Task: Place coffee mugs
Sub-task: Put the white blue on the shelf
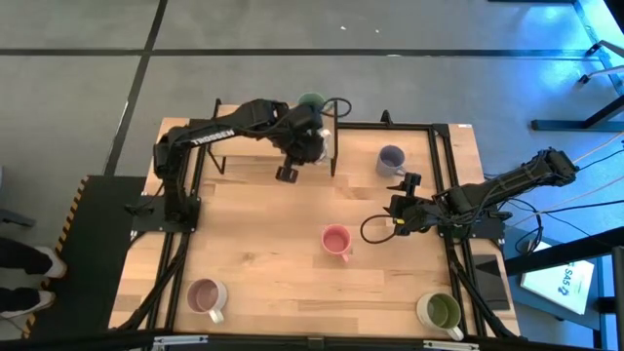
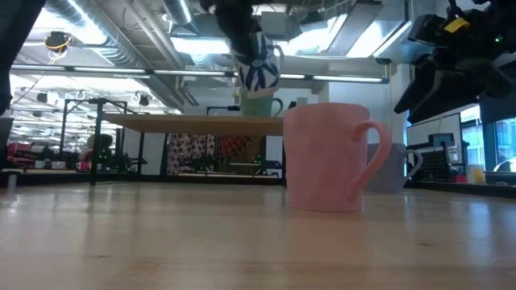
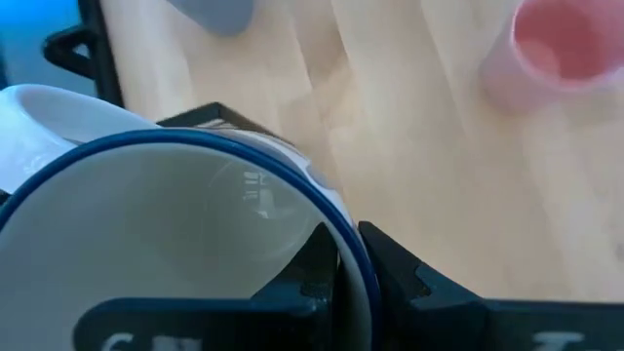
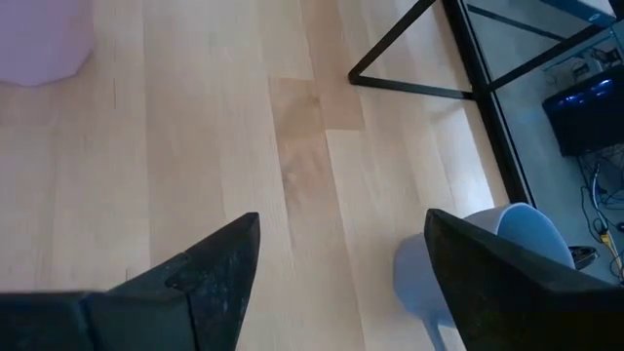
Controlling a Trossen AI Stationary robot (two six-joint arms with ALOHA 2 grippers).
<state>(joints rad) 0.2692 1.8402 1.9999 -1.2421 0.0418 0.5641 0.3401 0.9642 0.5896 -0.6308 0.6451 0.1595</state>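
Six mugs are in sight, and four of them stand spread out over the wooden desk (image 1: 273, 244) with plenty of bare board between them. The pink mug (image 1: 335, 240) sits near the middle, handle toward the near edge. The lavender mug (image 1: 391, 159) stands toward the far right, close to the black frame rail (image 1: 441, 175) that runs along that side. The beige-pink mug (image 1: 205, 295) is at the near left corner and the cream mug with olive inside (image 1: 440, 310) at the near right corner, both just by the front edge. The dark green mug (image 1: 311, 101) stands on the raised shelf at the far edge, partly hidden behind the left arm. The widest open stretch lies left of centre, between the pink mug and the left frame.

The left jaws (image 3: 341, 283) are raised above the far middle of the desk, pinching the rim of the white mug with blue pattern (image 2: 260, 68), one finger inside the rim and one outside. In the low view that mug hangs clear of the board, tilted, above the green one.

The right jaws (image 1: 402, 208) hover spread wide over the right half of the desk, holding nothing. They are between the lavender mug and the pink mug, apart from both; the wrist view shows bare wood between the fingers (image 4: 195, 278), with the lavender mug just beside one of them.
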